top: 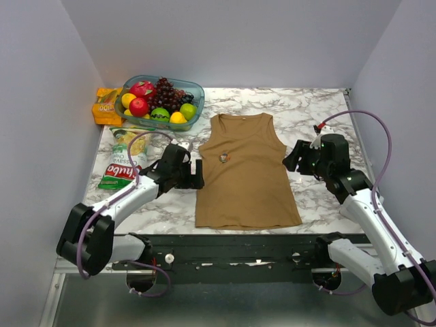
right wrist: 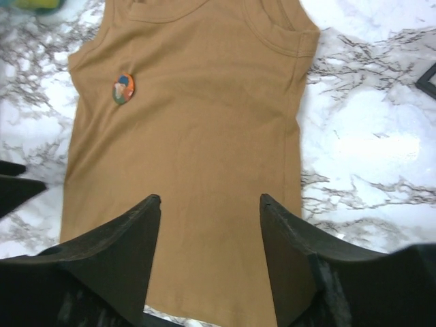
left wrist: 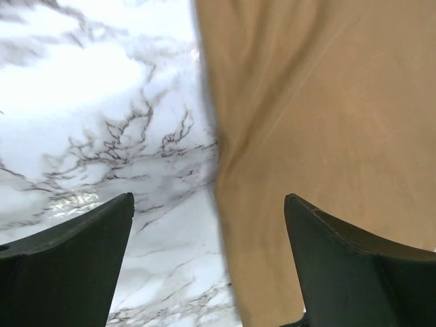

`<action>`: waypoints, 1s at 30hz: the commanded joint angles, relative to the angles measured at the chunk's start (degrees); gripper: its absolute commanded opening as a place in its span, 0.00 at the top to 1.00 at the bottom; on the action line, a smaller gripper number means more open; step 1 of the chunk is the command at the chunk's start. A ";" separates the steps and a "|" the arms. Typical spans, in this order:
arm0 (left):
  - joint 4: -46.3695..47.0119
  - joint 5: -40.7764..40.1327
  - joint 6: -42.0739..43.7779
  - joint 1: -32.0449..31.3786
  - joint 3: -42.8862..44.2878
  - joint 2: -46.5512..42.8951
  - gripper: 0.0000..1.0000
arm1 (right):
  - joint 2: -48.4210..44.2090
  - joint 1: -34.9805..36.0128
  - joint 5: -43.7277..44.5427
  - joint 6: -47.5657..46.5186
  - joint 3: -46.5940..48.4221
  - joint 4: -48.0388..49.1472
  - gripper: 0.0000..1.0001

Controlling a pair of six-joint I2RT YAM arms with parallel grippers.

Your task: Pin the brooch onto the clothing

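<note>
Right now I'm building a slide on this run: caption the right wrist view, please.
Open right gripper hovers over tan tank top, brooch resting on its chest.

How the brooch (right wrist: 123,88) is fastened to the tank top (right wrist: 197,136) cannot be made out. The top's hem is partly hidden behind the fingers (right wrist: 116,259) of the right gripper (right wrist: 210,201); a black corner (right wrist: 428,80) right of the top is cut off.

Bare marble (top: 313,112) flanks the tank top (top: 246,180) — left gripper blocks far left.
</note>
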 commanded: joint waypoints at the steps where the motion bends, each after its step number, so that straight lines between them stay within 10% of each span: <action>1: -5.78 -5.96 3.71 0.61 6.87 -7.59 0.01 | -1.68 -0.04 5.08 -0.73 3.15 -4.56 0.27; 12: -10.54 2.12 14.96 12.57 20.41 -13.74 0.01 | -8.62 -1.98 12.73 -1.35 6.68 -7.74 0.20; 30: 1.77 -10.71 15.50 12.57 10.92 -31.42 0.01 | -24.36 -1.98 19.58 -6.09 -1.15 -0.97 0.17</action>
